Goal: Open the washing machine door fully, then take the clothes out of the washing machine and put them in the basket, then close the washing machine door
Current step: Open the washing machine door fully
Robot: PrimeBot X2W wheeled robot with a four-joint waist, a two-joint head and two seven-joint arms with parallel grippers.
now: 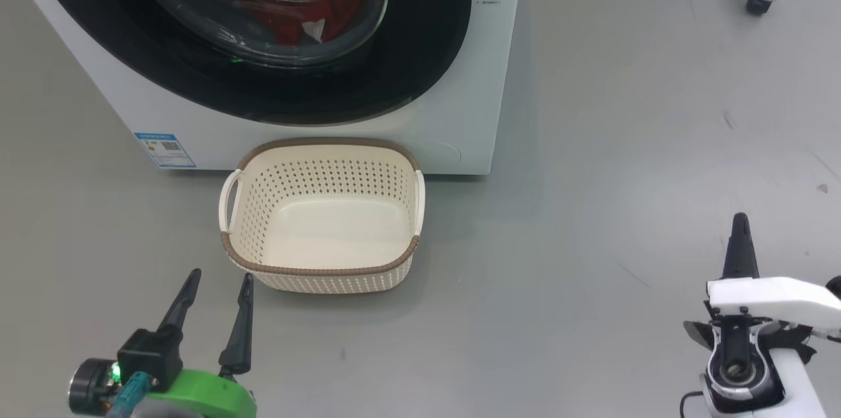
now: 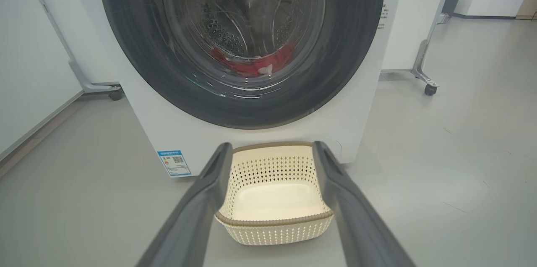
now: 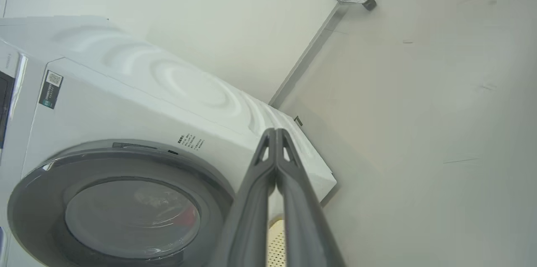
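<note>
Left end effector (image 1: 223, 273) stands spread wide and empty; right end effector (image 1: 740, 229) is pinched closed on nothing. One empty basket (image 1: 322, 142) sits on the floor (image 1: 591, 240) just before one washing machine (image 1: 489, 109), its single door (image 1: 427, 43) closed over red clothes (image 1: 289, 20).

The black-rimmed washing machine door (image 1: 427, 43), with its bulging glass window, is seen shut on the white washing machine (image 1: 489, 89). Red clothes (image 1: 282, 17) are glimpsed behind the glass. The cream perforated basket (image 1: 322, 143) is set upright and empty just before the machine.
</note>
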